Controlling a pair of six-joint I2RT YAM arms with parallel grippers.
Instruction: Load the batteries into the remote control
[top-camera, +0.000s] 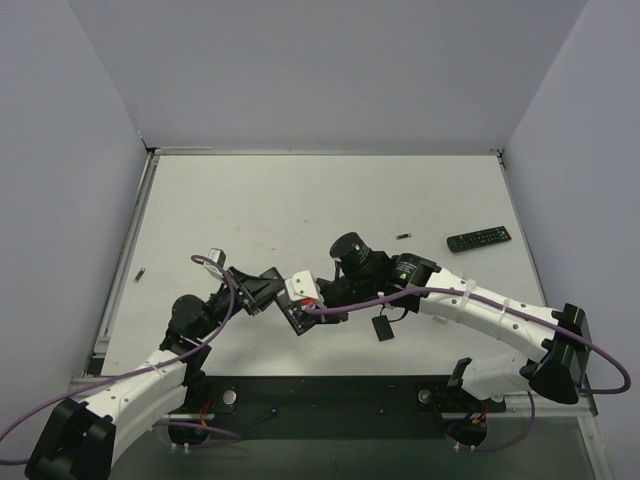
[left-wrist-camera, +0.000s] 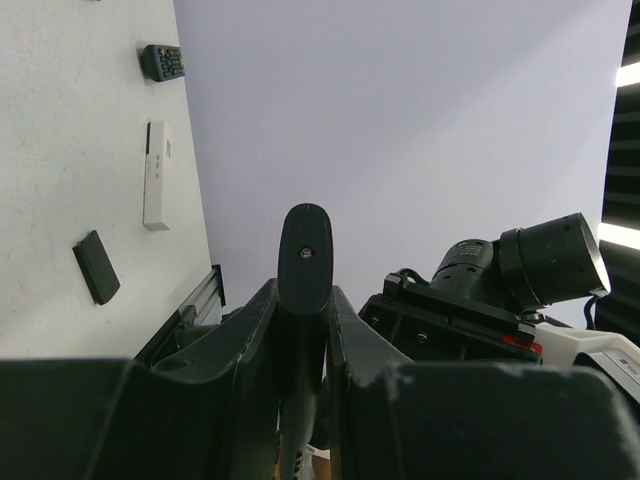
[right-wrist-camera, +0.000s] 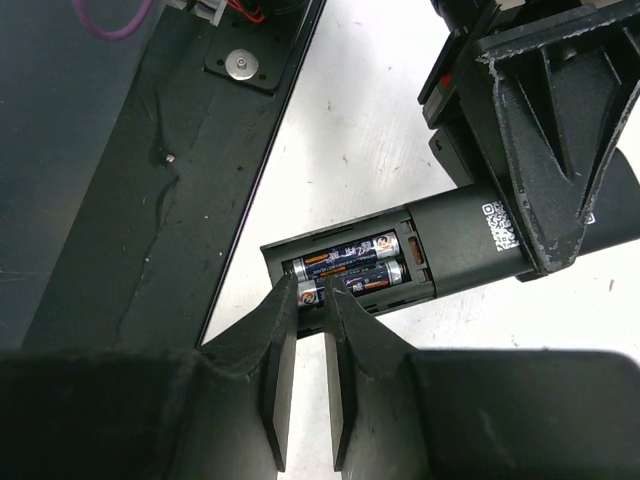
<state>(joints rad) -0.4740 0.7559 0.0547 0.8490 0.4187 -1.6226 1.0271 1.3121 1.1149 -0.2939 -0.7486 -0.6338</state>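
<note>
Standing nearly together, the fingers (right-wrist-camera: 280, 340) of the right gripper (right-wrist-camera: 312, 290) leave only a narrow gap. Their tips sit at the open end of the remote (right-wrist-camera: 460, 235).

- Batteries (right-wrist-camera: 350, 262): two, side by side in the remote's open compartment. The nearer one's end lies right at the gap between the tips; whether it is pinched cannot be told.
- Left gripper (left-wrist-camera: 303, 300): clamped on the remote's far half, holding it off the table (right-wrist-camera: 350, 130).
- Cover (top-camera: 382, 328): small, dark, flat on the table just beside the right arm.
- Loose battery (top-camera: 404, 236): farther back on the table.
- Second remote (top-camera: 478, 239): black, near the loose battery, well apart from both grippers.
</note>
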